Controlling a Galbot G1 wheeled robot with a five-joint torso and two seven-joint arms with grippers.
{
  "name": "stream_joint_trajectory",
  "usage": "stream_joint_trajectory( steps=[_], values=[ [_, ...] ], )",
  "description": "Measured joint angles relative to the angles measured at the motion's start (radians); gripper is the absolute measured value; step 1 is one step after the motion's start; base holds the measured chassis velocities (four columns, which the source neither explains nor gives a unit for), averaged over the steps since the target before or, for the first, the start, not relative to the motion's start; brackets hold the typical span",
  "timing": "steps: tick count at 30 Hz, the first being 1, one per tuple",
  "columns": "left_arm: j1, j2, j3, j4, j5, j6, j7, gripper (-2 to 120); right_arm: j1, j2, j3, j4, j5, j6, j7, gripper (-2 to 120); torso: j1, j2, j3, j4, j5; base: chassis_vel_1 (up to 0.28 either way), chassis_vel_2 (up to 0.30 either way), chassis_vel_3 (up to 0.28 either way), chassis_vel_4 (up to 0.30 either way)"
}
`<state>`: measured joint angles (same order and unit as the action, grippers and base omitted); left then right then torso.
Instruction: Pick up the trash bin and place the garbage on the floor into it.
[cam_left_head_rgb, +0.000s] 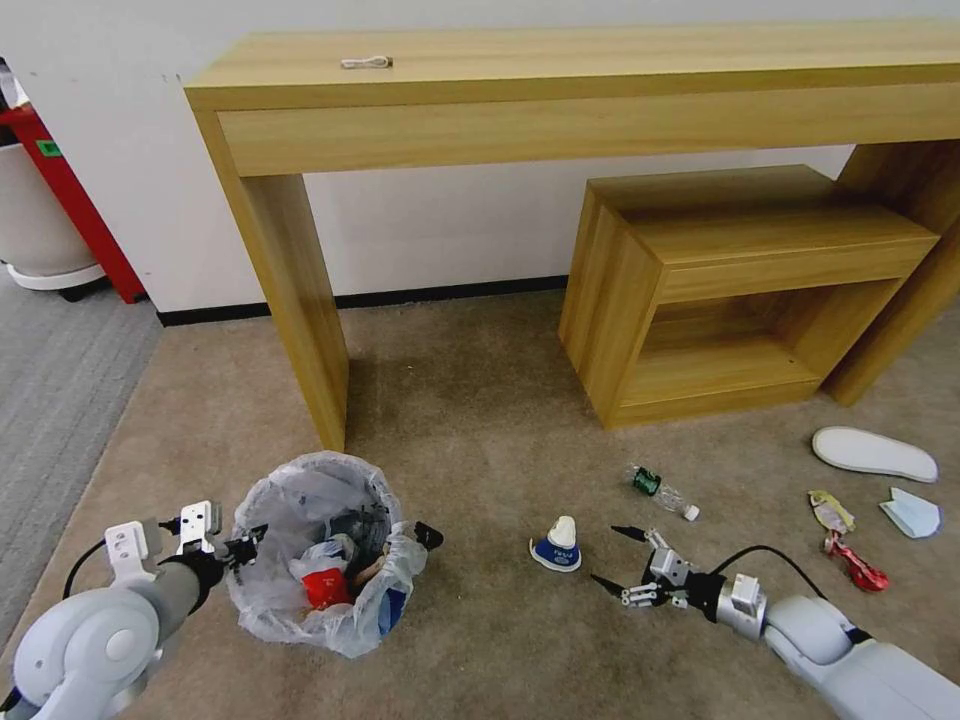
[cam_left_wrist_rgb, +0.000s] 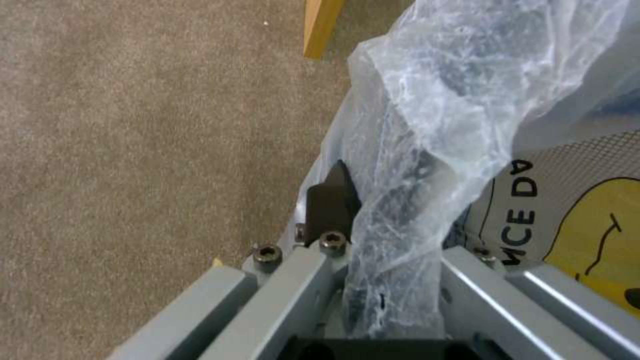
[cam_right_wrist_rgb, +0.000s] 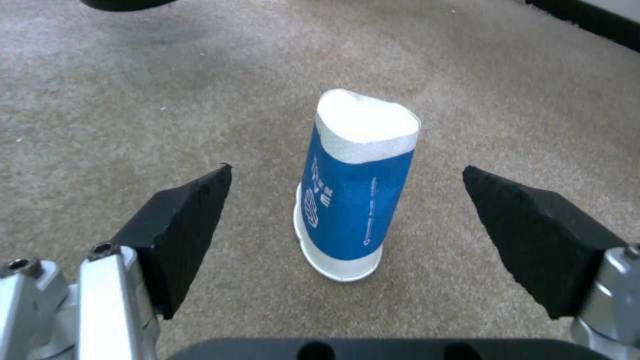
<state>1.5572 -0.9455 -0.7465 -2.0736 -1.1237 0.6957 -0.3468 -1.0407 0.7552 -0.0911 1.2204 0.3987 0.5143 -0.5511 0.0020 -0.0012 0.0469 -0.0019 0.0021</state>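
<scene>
Cup (cam_right_wrist_rgb: 353, 190) ahead of the wide-open, empty right gripper (cam_left_head_rgb: 618, 558) looks light, crushable, best pinched mid-body; left gripper (cam_left_wrist_rgb: 373, 240) clamps the bin (cam_left_head_rgb: 325, 545) rim.

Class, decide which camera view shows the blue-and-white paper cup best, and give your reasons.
The right wrist view: the paper cup stands upside down on the floor, large and unblocked, framed by the open right gripper. The head view shows the same cup small, between the trash bin and that gripper.
</scene>
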Motion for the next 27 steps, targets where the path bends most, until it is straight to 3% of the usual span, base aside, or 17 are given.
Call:
stream_joint_trajectory(
  steps=[27],
  values=[
    [0.009,0.0,-0.007,-0.022,-0.012,-0.001,-0.003,0,0.123,0.15,-0.053,-0.225,-0.007,0.02,0.012,80,0.0,0.0,0.0,0.0001,0.0,0.0,0.0,0.0,0.0]
  ],
)
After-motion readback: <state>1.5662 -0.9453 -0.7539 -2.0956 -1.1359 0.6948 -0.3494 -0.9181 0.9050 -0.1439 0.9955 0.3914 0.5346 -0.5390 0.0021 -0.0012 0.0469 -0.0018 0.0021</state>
